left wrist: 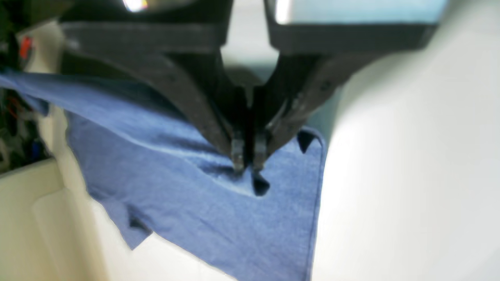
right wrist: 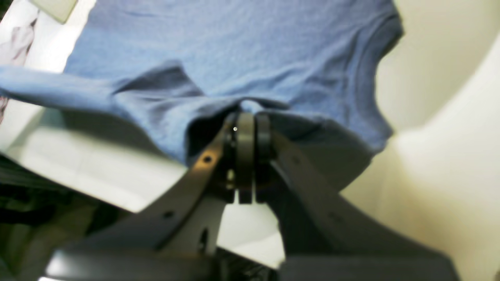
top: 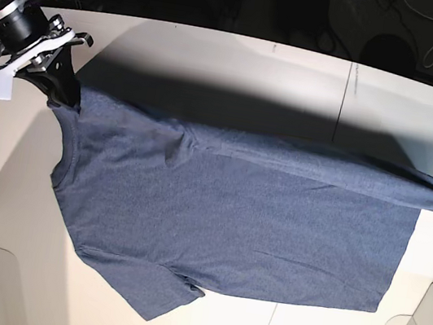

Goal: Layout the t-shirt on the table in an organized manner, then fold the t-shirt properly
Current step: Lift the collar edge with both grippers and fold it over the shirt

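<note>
Near edge of the base view: a short sleeve of the t-shirt (top: 224,221) lies pointing toward the viewer on the off-white table (top: 217,55), which shows a thin dark seam. The garment is stretched left to right and held aloft along its far side, casting a broad shadow on the far part of the table; no lettering shows on the visible side. At far left, the right gripper (top: 61,92) has its fingers (right wrist: 245,128) clenched on a bunched fold beside the collar. At the right edge, the left gripper (left wrist: 247,166) is pinched on the hem corner, fingers (left wrist: 237,154) closed through the cloth. The fabric appears light, soft and limp, sagging and wrinkling between the grips; hold is best taken at seamed edges such as shoulder and hem, where the cloth is less likely to slip.
</note>
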Robot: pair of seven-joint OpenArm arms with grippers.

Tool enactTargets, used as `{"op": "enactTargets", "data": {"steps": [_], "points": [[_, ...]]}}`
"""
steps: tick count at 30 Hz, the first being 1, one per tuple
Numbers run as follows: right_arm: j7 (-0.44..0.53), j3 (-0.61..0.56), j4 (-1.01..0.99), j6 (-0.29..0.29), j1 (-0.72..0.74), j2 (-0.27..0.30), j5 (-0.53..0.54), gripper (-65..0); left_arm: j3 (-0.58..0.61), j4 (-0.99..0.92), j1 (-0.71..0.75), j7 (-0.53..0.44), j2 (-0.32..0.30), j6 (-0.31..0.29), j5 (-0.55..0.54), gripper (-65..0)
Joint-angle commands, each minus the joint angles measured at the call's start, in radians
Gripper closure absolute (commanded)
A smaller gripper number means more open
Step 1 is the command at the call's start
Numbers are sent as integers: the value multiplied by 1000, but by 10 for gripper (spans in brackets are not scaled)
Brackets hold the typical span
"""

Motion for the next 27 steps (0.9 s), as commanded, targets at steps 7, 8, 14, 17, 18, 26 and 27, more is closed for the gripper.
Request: {"op": "enactTargets", "data": {"steps": [7, 8, 14, 17, 18, 26, 27], "points": [[43, 0, -151, -27, 165, 8, -97, 0, 206, 11, -70, -180, -24, -9, 201, 0], [44, 0, -182, -27, 182, 8, -95, 0, 236, 9, -88, -202, -22, -9, 240, 0], [43, -1, -314, -27, 259, 8, -86, 0, 365, -22, -204, -298, -11, 34, 448, 0], [45, -1, -343, -27, 282, 8, -85, 0, 383, -58, -247, -340, -11, 82, 501, 0], [47, -1, -349, -27, 290, 8, -86, 0, 382, -71, -256, -351, -11, 95, 507, 0], [89, -30, -369, -27, 358, 8, -157, 0, 382, -171, -269, -447, 12, 140, 560, 0], [99, -43, -376, -27, 365, 8, -175, 0, 383, -185, -269, -450, 18, 140, 561, 0]]}}
